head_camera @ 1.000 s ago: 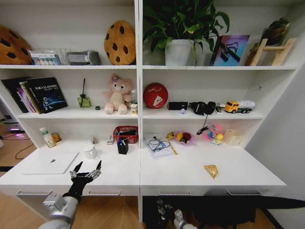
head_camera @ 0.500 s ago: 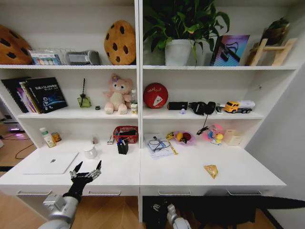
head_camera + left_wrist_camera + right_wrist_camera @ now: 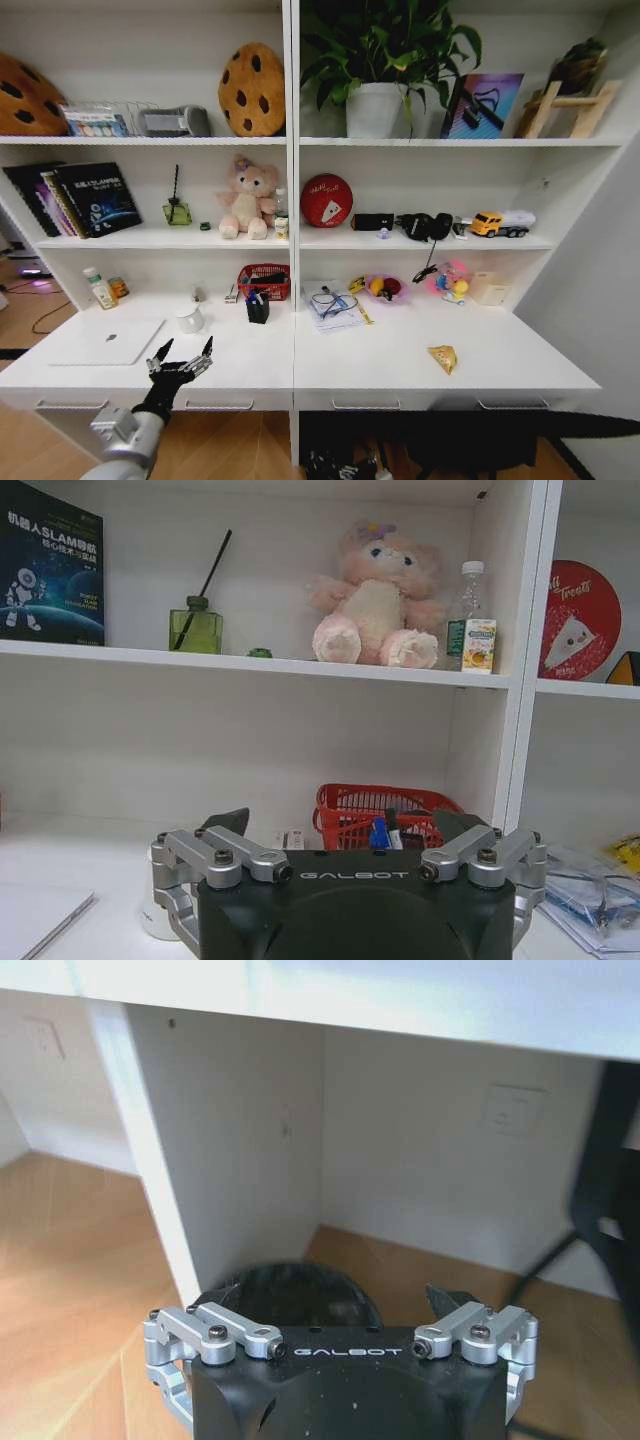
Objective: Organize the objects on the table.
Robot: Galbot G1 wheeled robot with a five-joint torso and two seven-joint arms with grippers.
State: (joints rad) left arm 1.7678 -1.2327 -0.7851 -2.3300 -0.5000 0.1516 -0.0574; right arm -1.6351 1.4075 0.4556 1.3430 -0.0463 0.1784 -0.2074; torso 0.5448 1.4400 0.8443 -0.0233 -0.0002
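White desk with scattered items, left arm raised over its front edge.

The table (image 3: 400,370) carries the silver laptop (image 3: 106,341) at its left end; the left gripper (image 3: 181,356) hovers just beside the laptop's right corner, fingers spread wide and empty. The yellow triangular wedge (image 3: 442,357) lies well right of the laptop. The right gripper (image 3: 340,1305) hangs below the tabletop (above wood floor), jaws apart, holding nothing.

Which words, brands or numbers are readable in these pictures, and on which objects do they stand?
"GALBOT": black body of the left gripper.
"GALBOT": black body of the right gripper.
"SLAM", after Chinese characters: dark blue book.
"Treats", partly hidden: round red cushion.
Small clear bottle's label: too blurred to read.
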